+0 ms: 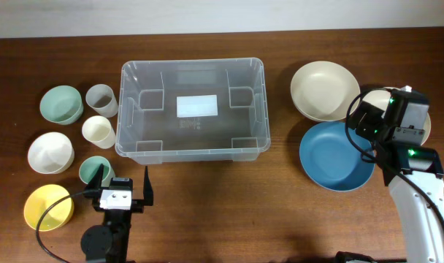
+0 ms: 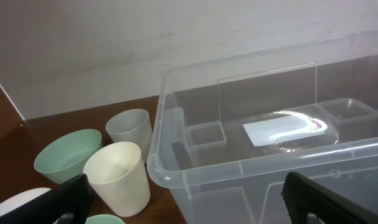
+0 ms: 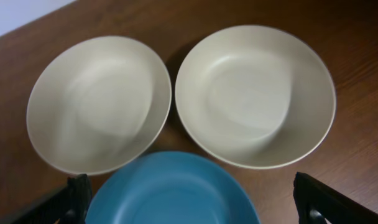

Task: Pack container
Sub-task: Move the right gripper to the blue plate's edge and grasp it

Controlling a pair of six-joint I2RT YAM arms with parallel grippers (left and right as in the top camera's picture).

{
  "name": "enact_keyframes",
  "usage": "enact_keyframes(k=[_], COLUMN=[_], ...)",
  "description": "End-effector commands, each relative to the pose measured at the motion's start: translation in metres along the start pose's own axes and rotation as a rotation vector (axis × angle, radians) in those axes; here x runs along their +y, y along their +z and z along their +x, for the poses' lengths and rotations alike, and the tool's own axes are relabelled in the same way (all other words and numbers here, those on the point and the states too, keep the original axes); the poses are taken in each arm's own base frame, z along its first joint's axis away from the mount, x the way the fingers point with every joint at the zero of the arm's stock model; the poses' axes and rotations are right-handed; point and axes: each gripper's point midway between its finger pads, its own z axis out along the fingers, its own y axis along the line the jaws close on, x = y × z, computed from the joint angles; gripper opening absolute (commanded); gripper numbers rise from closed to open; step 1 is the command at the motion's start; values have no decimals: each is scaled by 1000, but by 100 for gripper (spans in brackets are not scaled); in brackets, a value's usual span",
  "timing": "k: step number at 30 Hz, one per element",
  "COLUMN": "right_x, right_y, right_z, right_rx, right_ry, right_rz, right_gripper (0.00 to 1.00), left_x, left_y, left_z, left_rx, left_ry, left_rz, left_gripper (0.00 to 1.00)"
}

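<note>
The container [image 1: 127, 109], a large clear bin with a white label on its base, stands empty at the table's middle. My left gripper [image 1: 123, 184] hovers open just in front of its near-left corner; in the left wrist view the bin's rim [image 2: 195, 168] fills the space ahead of the left gripper [image 2: 192, 202]. My right gripper [image 1: 375, 120] is open above the dishes on the right. In the right wrist view the right gripper [image 3: 198, 200] straddles a blue plate [image 3: 170, 190] without touching it. Neither gripper holds anything.
Left of the bin stand a green bowl [image 1: 60, 104], grey cup [image 1: 101, 99], cream cup [image 1: 98, 131], white bowl [image 1: 50, 152], green cup [image 1: 95, 171] and yellow bowl [image 1: 48, 207]. On the right are a cream bowl [image 1: 324, 89], a partly hidden cream plate [image 1: 379, 98] and the blue plate [image 1: 331, 157].
</note>
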Motion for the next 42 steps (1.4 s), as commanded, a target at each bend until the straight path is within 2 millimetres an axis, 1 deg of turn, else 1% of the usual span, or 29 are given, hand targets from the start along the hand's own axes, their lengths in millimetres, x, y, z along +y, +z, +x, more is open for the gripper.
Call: enact_keyframes(k=[1,4,10,19,22,24,27,28,29,31,33,36,39,41,42], right_x=[-7,-5,-5,-6,-4,-2,-13,-23,-40,-61,-64,-61,-61,-60,-58], right_y=[1,5,10,11,11,11,17,22,30,43,53,63,59,57,57], right_z=[-17,-19,-15,-12,-16,-11,15,28,49,79,95,112,130,130,126], right_rx=[-53,-58,-38,-29,-42,-22,86,134,205,308,389,506,639,656,650], right_ry=[29,30,25,23,30,47,33,62,158,349,452,560,689,671,625], right_rz=[43,41,46,49,39,26,80,123,194,269,249,154,70,14,-42], right_gripper=[99,99,99,99,99,99,99,99,99,99,99,99,99,100,99], left_x=[2,2,2,2,2,2,2,2,2,2,2,2,2,2,2], left_y=[0,0,0,0,0,0,0,0,0,0,0,0,0,0,0], left_z=[1,1,1,1,1,1,1,1,1,1,1,1,1,1,1], left_rx=[3,3,3,3,3,3,3,3,3,3,3,3,3,3,3], left_ry=[12,12,12,12,12,12,12,12,12,12,12,12,12,12,12], left_rz=[-10,-10,-10,-10,-10,-10,-10,-10,-10,-10,-10,-10,-10,-10,-10], left_gripper=[100,100,100,100,100,100,100,100,100,100,100,100,100,100,100])
